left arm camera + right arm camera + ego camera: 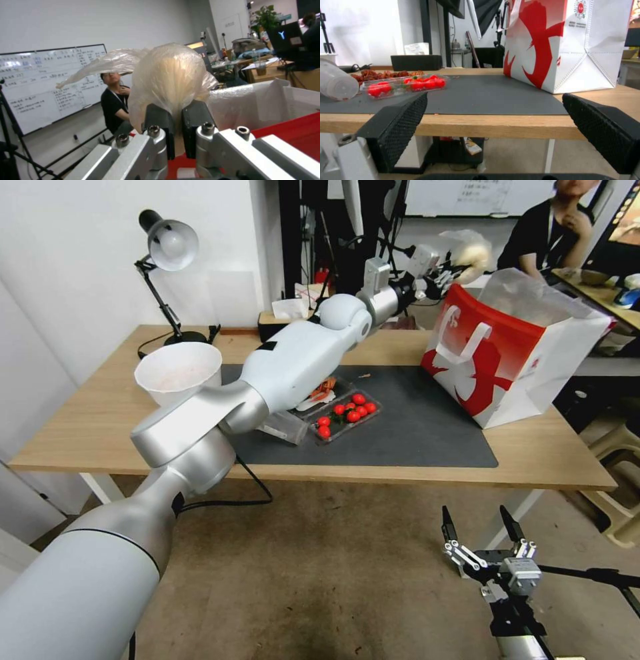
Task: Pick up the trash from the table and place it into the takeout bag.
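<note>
One bagged lump (168,75) hangs pinched in the left gripper (178,130), held high at the far side of the table (87,427), just beside the takeout bag's (527,360) open mouth and level with its liner rim. The left jaws are clamped on the gathered film beneath the beige mass, with loose plastic trailing off to one side. The lump looks light and soft; the thin film is likely slippery and easy to tear, so the bunched neck of the wrap seems the safest hold, since squeezing the lump itself could crush it. The takeout bag stands upright on the mat's (413,433) right end, handles (467,343) drooping down its red face.

The right gripper (485,530) waits low in front of the table's edge, jaws spread wide and holding nothing. A white bowl (179,372) sits on the wood at the left, near a desk lamp (167,247). A clear tray of tomatoes (347,415) lies on the mat beside reddish leftovers (323,388), and a clear plastic cup (335,81) lies tipped on its side near them.
</note>
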